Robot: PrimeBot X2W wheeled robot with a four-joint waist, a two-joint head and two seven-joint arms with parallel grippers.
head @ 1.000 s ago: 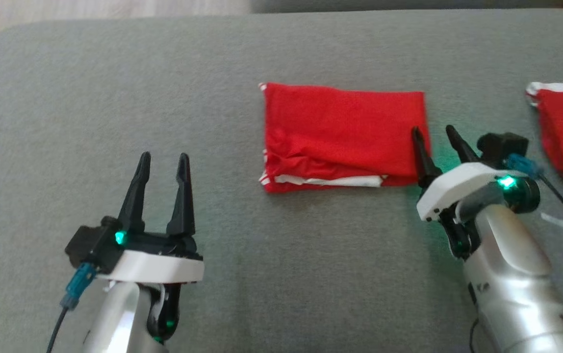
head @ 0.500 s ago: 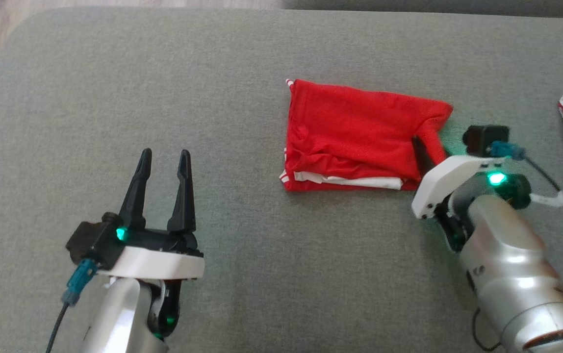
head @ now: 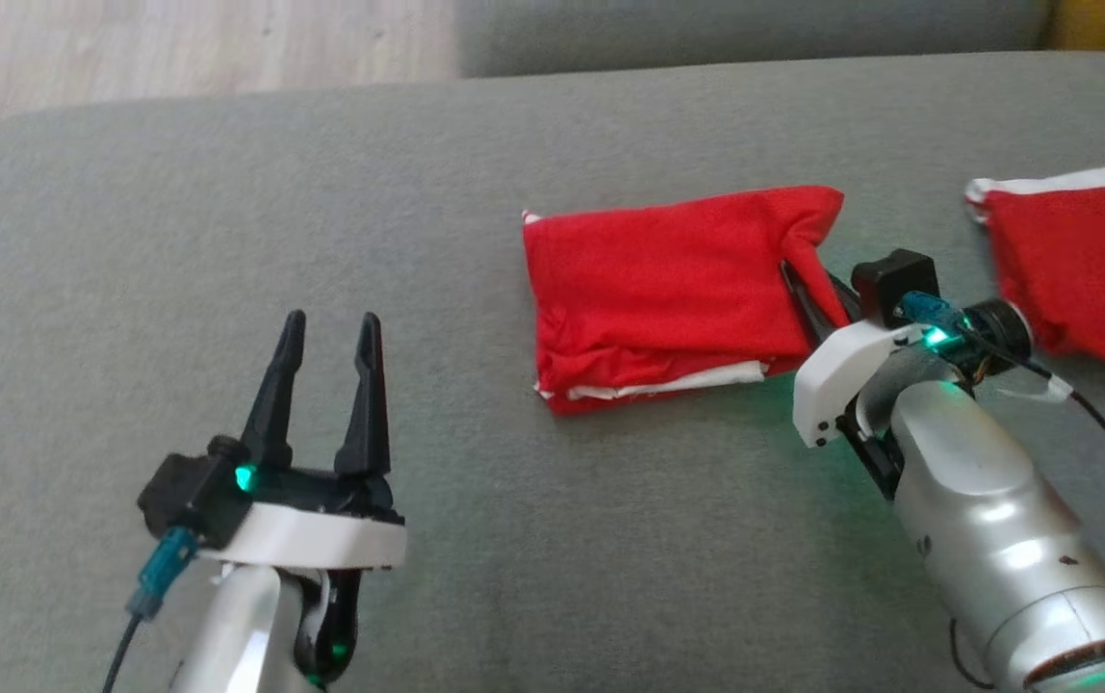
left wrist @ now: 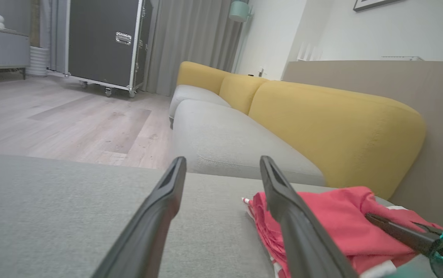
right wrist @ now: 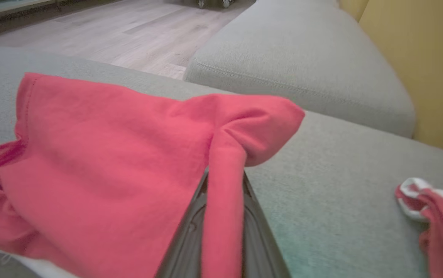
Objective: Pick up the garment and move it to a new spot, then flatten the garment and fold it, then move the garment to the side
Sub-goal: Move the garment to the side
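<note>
The garment (head: 658,298) lay folded into a neat red rectangle near the middle of the grey sofa cushion (head: 514,539), so the flattening and folding looked finished. What seemed left was the last step, carrying it off to the side, and that appeared to be just starting. The right hand (head: 808,279) was closed tight on the garment's right edge, with a ridge of red cloth pinched between its fingers (right wrist: 190,231). The left hand (head: 332,320) hung wide open and empty over bare cushion at the near left. A second red garment (head: 1082,260) lay further right.

A second earlier the right hand's fingers stood apart astride that edge and the cloth lay flat. Since then they had shut and drawn the far right corner up into a peak. The left hand had not changed.
</note>
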